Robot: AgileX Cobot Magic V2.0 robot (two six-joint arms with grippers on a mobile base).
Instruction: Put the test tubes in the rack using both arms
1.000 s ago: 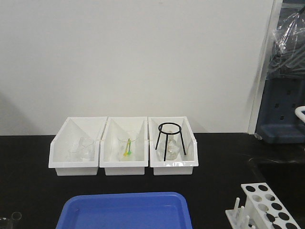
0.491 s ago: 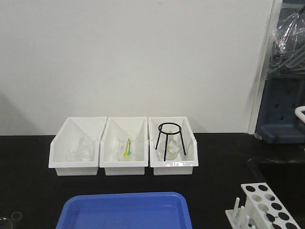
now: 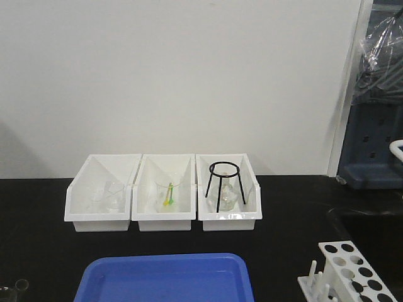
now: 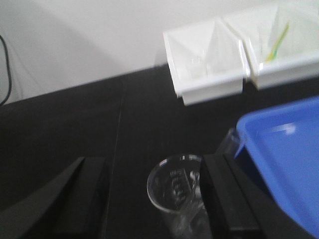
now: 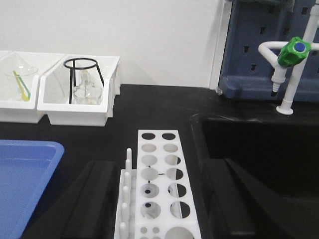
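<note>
Across the front view nothing on the bench [image 3: 38, 251] has shifted over the last second. The three white bins [image 3: 101, 221], the blue tray [image 3: 164, 272] and the rack [image 3: 350, 270] sit where they were, and neither arm shows there. I judge that the transfer has not begun and that both arms are on the move.

The left fingers [image 4: 87, 194] are spread wide with nothing clamped. A clear beaker [image 4: 174, 186] stands below and between them, touched by neither. Just beside the tray's corner a slender clear shape, probably a test tube [image 4: 230, 144], rises with its open rim uppermost. Its long axis is steep and leans toward the tray. Its foot seems to sit in the beaker, though blur leaves that uncertain.

The right fingers [image 5: 99, 194] are likewise apart and empty, hanging over the rack at the bench's right end, beside the sink [image 5: 259, 149]. The rack's long axis runs away from the wrist camera toward the back wall, with its holes facing up and its pegs in a row along its left side. No tube stands in any hole that I can see, so every tube is yet to be moved.
</note>
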